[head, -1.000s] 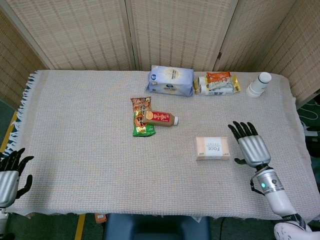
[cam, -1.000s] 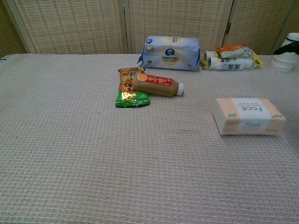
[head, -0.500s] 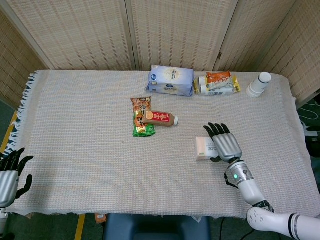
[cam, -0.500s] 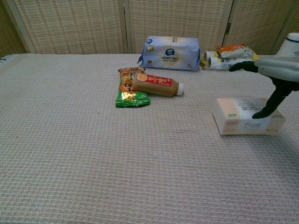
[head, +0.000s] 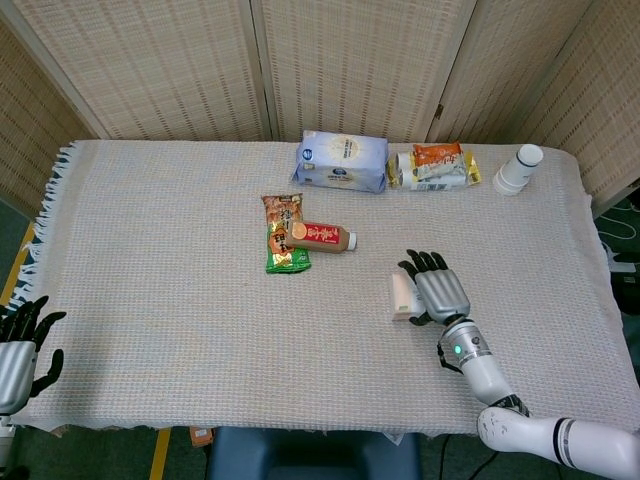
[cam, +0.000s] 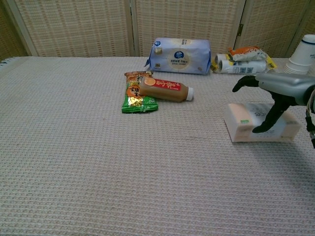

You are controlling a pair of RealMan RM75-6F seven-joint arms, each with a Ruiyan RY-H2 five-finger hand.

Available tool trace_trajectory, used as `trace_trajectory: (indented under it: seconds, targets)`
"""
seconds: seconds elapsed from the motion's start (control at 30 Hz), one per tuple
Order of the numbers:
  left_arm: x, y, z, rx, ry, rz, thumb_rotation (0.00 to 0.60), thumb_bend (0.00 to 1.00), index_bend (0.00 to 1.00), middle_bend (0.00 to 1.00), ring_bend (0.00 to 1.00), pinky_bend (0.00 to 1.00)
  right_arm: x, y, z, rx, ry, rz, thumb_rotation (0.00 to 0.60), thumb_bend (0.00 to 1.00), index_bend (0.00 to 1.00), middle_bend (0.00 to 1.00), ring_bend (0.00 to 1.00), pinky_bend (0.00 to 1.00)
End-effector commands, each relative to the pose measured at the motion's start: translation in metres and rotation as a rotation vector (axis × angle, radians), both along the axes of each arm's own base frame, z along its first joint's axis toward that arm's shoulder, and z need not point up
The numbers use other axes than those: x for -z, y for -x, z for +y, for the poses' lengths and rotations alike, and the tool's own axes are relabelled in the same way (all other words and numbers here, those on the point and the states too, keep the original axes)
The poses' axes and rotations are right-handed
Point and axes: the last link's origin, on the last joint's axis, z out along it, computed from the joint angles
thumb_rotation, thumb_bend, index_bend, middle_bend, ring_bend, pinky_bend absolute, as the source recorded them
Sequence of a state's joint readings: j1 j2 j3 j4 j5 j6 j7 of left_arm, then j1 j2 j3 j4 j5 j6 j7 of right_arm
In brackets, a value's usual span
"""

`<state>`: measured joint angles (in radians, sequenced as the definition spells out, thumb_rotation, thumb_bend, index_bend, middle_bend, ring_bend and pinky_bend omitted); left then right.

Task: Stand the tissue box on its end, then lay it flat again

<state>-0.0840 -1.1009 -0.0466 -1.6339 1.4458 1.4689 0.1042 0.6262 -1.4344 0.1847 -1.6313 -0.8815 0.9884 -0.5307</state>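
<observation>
The tissue box lies flat on the woven tablecloth, at roughly four o'clock from the table centre, its pink end panel facing the left side. The right hand is spread palm-down over the top of the box; in the chest view the thumb drops along the near side face and the fingers reach out past the top, apart and not wrapped round anything, so no grip is established; actual contact with the top cannot be confirmed. The left hand sits at the near left table edge, fingers apart, holding nothing. Judged risks: a soft pack may buckle under a one-sided squeeze and slip out mid-tilt; tipping by thumb pressure alone could slide the box across the cloth rather than pivot it; once on its narrow end it would stand tall on a small base and could topple. Clearances: the brown drink bottle and the snack packets lie well apart at ten o'clock from the box; the blue pack, the wrapped rolls and the paper cup stack sit along the far edge, also well clear. Open cloth surrounds the box on every side, with the near table edge at six o'clock.
</observation>
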Motion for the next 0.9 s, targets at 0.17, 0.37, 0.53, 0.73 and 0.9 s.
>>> trace_trajectory:
  seconds: [0.17,0.37,0.53,0.73,0.9]
  targets:
    - [0.0,0.0,0.0,0.0,0.0,-0.001,0.6,0.5,0.21,0.0,0.0,0.12,0.003,0.001,-0.001,0.01,-0.002,0.002,0.6,0.0,0.19,0.06,0.01,0.0]
    - [-0.001,0.002,0.001,-0.006,0.0,-0.002,0.6,0.5,0.21,0.0,0.0,0.12,0.017,0.001,-0.006,0.024,-0.017,0.004,0.6,0.0,0.2,0.08,0.01,0.0]
    - [0.0,0.003,0.001,-0.01,0.004,-0.003,0.6,0.5,0.21,0.0,0.0,0.12,0.023,0.001,-0.008,0.035,-0.025,0.002,0.6,0.0,0.21,0.09,0.01,0.0]
    - [-0.001,0.003,0.001,-0.007,0.003,-0.007,0.6,0.5,0.21,0.0,0.0,0.12,0.029,0.0,-0.007,0.035,-0.031,-0.004,0.6,0.0,0.26,0.14,0.01,0.0]
    - [0.0,0.002,0.0,-0.005,0.008,-0.011,0.6,0.5,0.21,0.0,0.0,0.12,0.027,0.001,-0.007,0.037,-0.013,-0.005,0.6,0.0,0.32,0.22,0.05,0.0]
